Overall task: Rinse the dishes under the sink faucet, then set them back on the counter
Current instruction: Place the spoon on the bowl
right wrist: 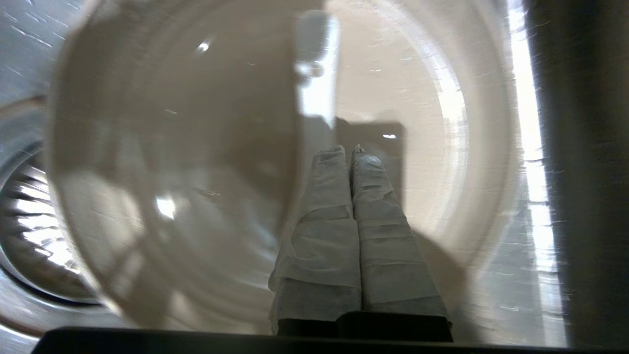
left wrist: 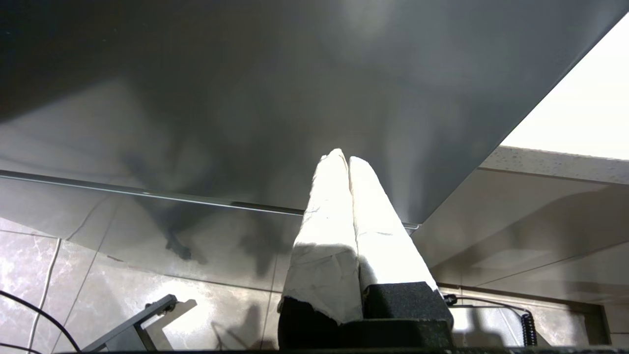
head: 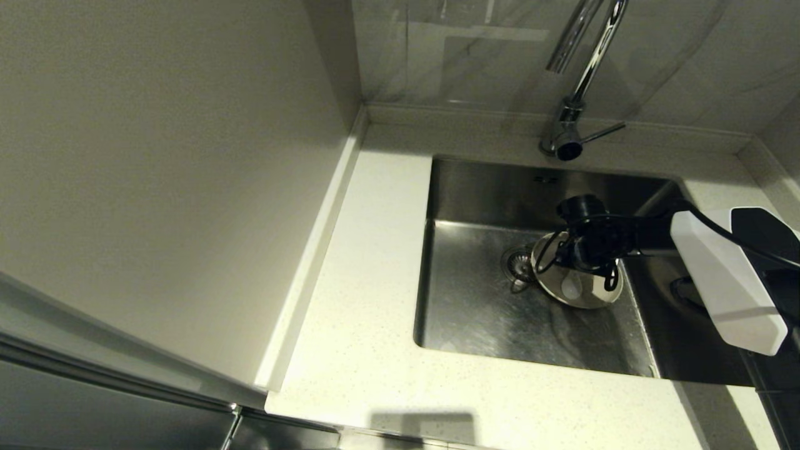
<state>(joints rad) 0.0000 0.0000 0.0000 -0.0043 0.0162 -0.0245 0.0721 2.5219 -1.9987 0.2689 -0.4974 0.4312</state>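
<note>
The off-white speckled stone table [head: 356, 350] frames the square stainless steel sink [head: 475, 312] at right of centre. Inside it, beside the drain, lies the shallow cream round plate [head: 584, 294], directly beneath the right claw [right wrist: 350, 150], whose fingers press together, empty. The left claw [left wrist: 344, 157], also closed, hangs below table level.

- Plain beige wall panel [head: 162, 187], tall, flat, unlit, standing left of the marble backsplash.
- Marble backsplash [head: 475, 56]: grey-veined, glossy, soft reflections across it.
- Dark glossy cabinet front [left wrist: 245, 98] below the beige panel, thin horizontal seam running across.
- Marble-look floor tiles [left wrist: 29, 275] under the cabinet front, bright glare patches, hard shadows.
- Strong light on surfaces right of the beige panel.
</note>
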